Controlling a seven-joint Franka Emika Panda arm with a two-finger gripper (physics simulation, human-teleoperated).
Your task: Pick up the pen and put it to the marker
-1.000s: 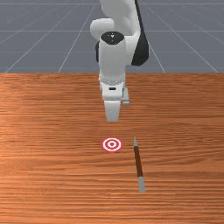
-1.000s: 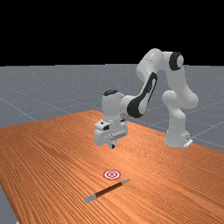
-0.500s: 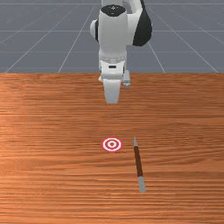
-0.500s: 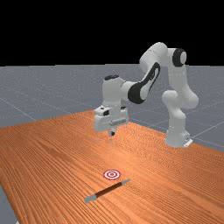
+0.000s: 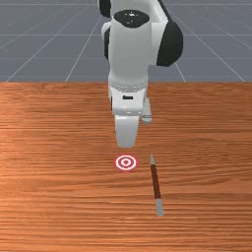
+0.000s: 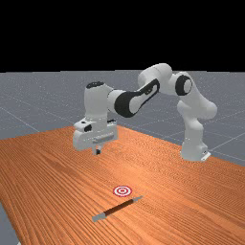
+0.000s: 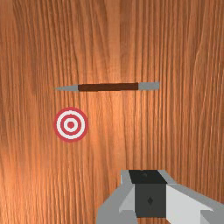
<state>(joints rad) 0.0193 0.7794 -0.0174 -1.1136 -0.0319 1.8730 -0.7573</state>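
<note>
The pen (image 5: 156,182) is lying flat on the wooden table (image 5: 49,206), its pointed tip (image 5: 152,160) near the red-and-white target marker (image 5: 126,162). The gripper (image 6: 97,151) is hovering above the table, aside from the pen; its fingers are standing close together, holding nothing. For a good grasp, they should be opening wide, turning to straddle the brown barrel (image 7: 108,87) crosswise, then descending slowly and straight.

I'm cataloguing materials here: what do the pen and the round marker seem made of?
The pen has a dull brown barrel, perhaps wood or plastic, and matt grey ends, possibly metal or plastic. The marker looks like a matt print or thin disc: flat red and white rings, without shine.
</note>
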